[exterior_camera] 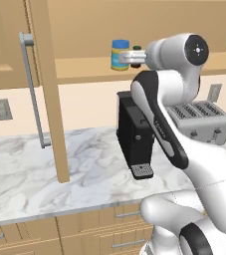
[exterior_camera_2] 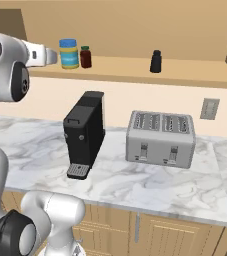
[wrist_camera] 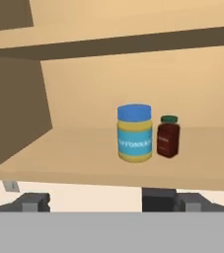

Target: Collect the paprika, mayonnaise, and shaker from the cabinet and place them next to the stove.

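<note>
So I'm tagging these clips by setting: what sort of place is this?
A kitchen, rendered rather than real: a marble-look counter carries a toaster and a black coffee machine, with food jars on the open cabinet shelf above.

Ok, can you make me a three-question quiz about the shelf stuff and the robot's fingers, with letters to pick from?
1. Where does the mayonnaise stand?
A. on the cabinet shelf, beside the paprika
B. on the counter by the toaster
C. on top of the coffee maker

2. What colour is the mayonnaise lid?
A. green
B. blue
C. black

3. How are the fingers of the gripper right now?
A. shut on the paprika
B. shut on the shaker
C. open, holding nothing

Answers:
1 A: the hand view shows both jars side by side on the shelf.
2 B: its lid is blue above a yellow band; the green cap belongs to the paprika.
3 C: the two tips stand wide apart, short of the jars, while the shaker stands off on its own further along.
</note>
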Motion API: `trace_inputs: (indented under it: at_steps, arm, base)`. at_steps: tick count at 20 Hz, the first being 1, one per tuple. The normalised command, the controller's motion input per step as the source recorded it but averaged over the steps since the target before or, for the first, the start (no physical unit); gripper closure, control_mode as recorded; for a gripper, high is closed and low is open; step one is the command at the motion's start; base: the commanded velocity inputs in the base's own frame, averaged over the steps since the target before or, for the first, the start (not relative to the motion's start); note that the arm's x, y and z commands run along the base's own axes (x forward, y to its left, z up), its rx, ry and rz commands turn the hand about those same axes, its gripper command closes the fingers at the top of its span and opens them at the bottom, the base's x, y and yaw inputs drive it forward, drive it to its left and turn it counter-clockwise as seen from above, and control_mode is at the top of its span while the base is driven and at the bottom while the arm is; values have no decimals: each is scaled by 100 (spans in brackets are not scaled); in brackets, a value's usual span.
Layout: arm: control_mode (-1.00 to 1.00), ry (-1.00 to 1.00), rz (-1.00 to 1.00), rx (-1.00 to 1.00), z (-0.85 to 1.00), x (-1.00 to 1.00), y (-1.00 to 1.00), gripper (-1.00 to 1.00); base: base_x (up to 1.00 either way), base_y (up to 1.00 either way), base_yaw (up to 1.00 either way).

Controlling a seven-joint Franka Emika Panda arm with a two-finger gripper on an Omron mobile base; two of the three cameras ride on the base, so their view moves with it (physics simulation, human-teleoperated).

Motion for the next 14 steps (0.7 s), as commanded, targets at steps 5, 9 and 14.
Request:
trace_inputs:
  at_steps: [5,9,14]
  arm:
    - [-100,-10,0,8,-4,13,0,-100]
    - [-100,-15,0,12,-11,8,0,-100]
    - [-100,-12,0,10,1,17,0,-100]
  base:
    - [0,0,0]
    - [0,0,0]
    - [0,0,0]
